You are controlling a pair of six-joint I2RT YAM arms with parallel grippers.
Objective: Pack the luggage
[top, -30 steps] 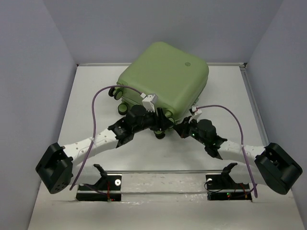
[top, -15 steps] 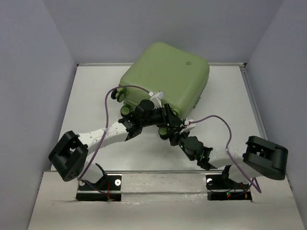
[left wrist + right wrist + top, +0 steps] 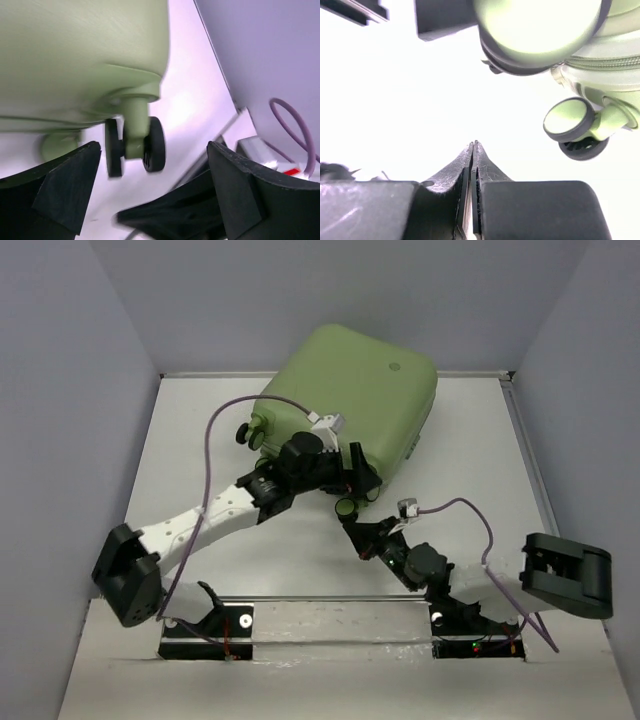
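My left gripper (image 3: 352, 478) is spread wide before a wheel (image 3: 135, 147) of the luggage (image 3: 350, 390); my right gripper (image 3: 474, 150) is closed, empty. I'd back straight off, snagging nothing.

closed light-green luggage (image 3: 350, 395) flat on the table's far side, wheels nearward

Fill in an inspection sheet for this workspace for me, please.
Surface: white table, glare in the right wrist view.
Job's things: small light-green hard-shell suitcase, closed, lying flat at the far side, wheels toward the arms.
Clutter: nothing seen.
Grippers: left gripper open, a green-and-black wheel before its gap, untouched; right gripper shut, empty, short of the suitcase.
Cables: purple cables, one looping over each arm.
Surroundings: plain grey walls.
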